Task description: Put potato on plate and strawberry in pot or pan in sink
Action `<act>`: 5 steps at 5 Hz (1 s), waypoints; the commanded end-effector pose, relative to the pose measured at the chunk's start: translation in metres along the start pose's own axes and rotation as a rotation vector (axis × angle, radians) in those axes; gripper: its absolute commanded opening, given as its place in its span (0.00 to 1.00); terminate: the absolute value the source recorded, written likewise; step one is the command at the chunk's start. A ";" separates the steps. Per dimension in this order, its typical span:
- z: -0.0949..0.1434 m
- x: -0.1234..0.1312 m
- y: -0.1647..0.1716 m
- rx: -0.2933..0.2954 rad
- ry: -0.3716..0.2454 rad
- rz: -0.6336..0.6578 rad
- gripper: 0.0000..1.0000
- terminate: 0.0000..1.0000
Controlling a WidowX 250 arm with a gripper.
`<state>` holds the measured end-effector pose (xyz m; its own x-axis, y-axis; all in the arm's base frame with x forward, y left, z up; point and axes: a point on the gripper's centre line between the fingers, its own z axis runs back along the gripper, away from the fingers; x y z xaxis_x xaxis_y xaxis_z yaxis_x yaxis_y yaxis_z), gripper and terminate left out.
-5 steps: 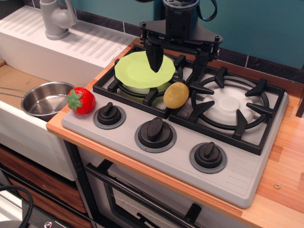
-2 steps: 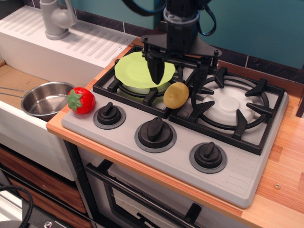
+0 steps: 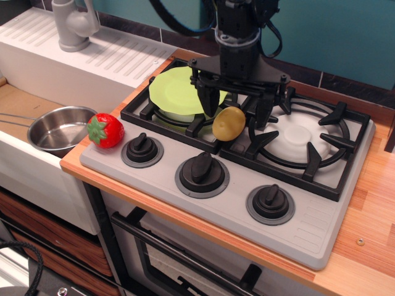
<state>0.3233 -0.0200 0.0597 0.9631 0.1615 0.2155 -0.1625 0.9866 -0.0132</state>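
Note:
The yellow-tan potato (image 3: 228, 123) rests on the stove grate between the two burners. My gripper (image 3: 234, 105) hangs open just above and behind it, one black finger (image 3: 205, 97) on its left and the other on its right. A lime-green plate (image 3: 176, 90) sits on the back left burner, partly hidden by the gripper. At the stove's left front corner lies the red strawberry (image 3: 105, 130). Beside it, the shiny steel pan (image 3: 60, 129) sits in the white sink (image 3: 24, 163).
A grey faucet (image 3: 73, 23) stands on the ribbed white drainboard (image 3: 111, 55) at the back left. Three black knobs (image 3: 201, 169) line the stove's front. The right burner grate (image 3: 308, 140) holds nothing. Wooden counter (image 3: 370, 203) runs along the right.
My gripper has moved right and down, from over the plate to just above the potato. The potato, strawberry, plate and pan have not moved.

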 end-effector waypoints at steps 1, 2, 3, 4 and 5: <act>-0.002 0.006 0.002 -0.031 -0.061 0.001 1.00 0.00; -0.006 0.004 0.001 -0.044 -0.078 0.004 1.00 0.00; -0.006 0.002 0.000 -0.053 -0.084 0.009 1.00 0.00; -0.008 -0.001 -0.002 -0.052 -0.084 0.015 1.00 0.00; -0.008 -0.001 -0.003 -0.065 -0.085 0.013 0.00 0.00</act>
<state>0.3192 -0.0235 0.0409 0.9489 0.1786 0.2603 -0.1639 0.9835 -0.0772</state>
